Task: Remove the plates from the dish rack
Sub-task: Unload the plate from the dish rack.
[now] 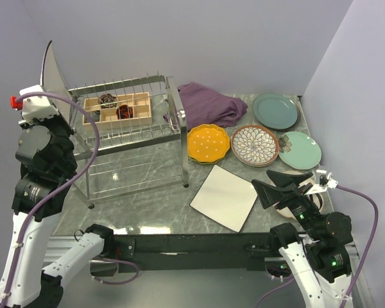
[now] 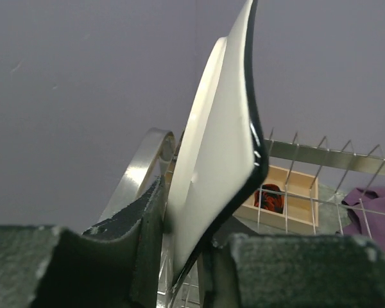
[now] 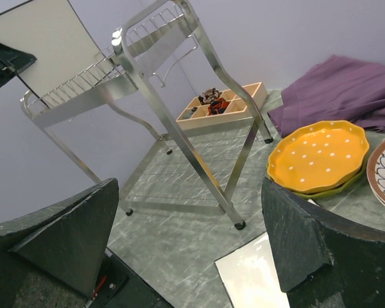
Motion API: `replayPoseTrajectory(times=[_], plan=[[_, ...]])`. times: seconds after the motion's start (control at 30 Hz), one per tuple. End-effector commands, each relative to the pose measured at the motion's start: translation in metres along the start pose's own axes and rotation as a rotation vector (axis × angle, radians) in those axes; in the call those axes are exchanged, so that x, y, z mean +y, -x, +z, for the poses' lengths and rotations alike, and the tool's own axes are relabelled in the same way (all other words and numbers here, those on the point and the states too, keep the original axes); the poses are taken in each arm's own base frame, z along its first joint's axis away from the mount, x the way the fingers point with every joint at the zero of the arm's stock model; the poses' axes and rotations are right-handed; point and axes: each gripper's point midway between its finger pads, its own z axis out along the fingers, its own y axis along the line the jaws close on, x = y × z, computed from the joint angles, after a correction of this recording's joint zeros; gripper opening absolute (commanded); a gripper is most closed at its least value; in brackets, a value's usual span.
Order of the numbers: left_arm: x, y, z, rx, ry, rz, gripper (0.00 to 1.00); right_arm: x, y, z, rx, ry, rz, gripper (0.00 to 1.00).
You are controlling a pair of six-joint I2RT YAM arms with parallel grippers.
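Lilac wall behind, my left gripper is clamping the white square plate upright at the dish rack's left end

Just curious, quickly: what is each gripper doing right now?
Left gripper: closed on a white plate.
Right gripper: open, empty.

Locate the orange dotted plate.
Top view, centre: the orange dotted plate sits just right of the dish rack, in front of the purple cloth, left of the brown-patterned plate.
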Motion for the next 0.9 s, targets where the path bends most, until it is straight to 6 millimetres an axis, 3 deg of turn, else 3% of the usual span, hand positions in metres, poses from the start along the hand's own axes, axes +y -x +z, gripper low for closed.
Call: replayPoseTrajectory(times=[0.0,0.07,0.13,0.5,0.87], plan=[[-0.017,0.013,0.002,-0.024,-0.071,-0.059,0.2,0.009,0.01,-0.004,-0.031,0.027,-0.027,0.98],[-0.014,0.018,0.001,-0.036,-0.064,-0.057,0.16,0.012,0.013,-0.009,-0.052,0.041,-0.032,0.98],[-0.009,0.023,0.0,-0.048,-0.044,-0.052,0.02,0.011,0.013,-0.009,-0.052,0.038,-0.032,0.98],[0.029,0.078,-0.015,-0.231,0.063,-0.056,0.01,0.007,0.01,-0.005,-0.045,0.028,-0.024,0.98],[0.023,0.119,-0.015,-0.331,0.031,-0.089,0.01,0.006,0.01,-0.003,-0.048,0.022,-0.025,0.98]])
